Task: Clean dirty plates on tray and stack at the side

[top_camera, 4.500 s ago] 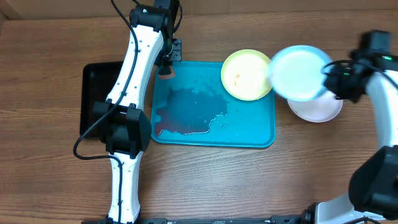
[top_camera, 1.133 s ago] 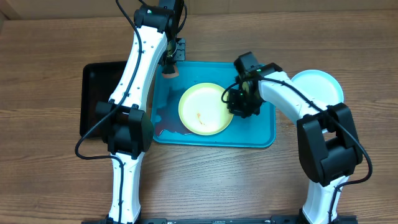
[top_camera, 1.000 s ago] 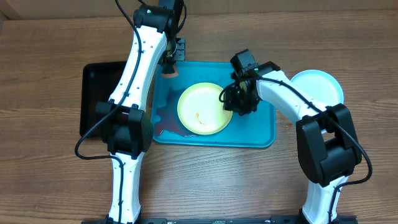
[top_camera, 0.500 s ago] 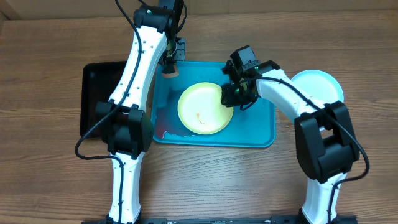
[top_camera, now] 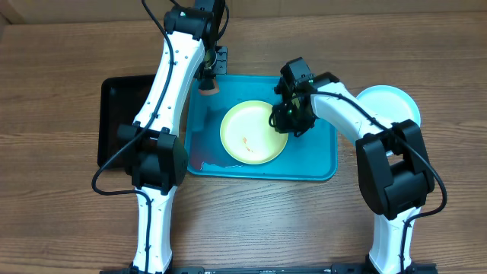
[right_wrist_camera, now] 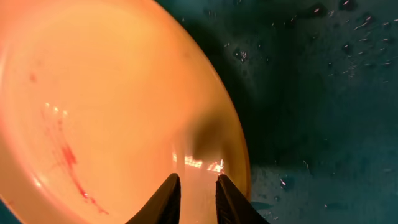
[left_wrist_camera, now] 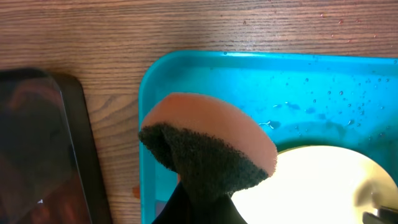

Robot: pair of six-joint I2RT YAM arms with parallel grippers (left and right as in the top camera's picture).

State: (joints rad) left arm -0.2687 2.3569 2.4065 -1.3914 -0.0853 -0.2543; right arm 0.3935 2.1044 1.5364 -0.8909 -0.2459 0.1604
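Overhead: white plate [top_camera: 392, 103] right of tray [top_camera: 318, 161], likely done; yellow plate [top_camera: 251, 137] on tray, red-smeared. Left gripper [top_camera: 209, 72] clamps sponge [left_wrist_camera: 205, 134]; right gripper [right_wrist_camera: 194, 193] grip unclear.

We see a black rectangular tray [top_camera: 116, 122] lying flat on the wood-grain surface [top_camera: 61, 221], its glossy inside showing dim reflections. To the right of the tray's far corner, apart from it, is a salmon-orange sponge [left_wrist_camera: 205, 121], folded over its dark scouring layer.
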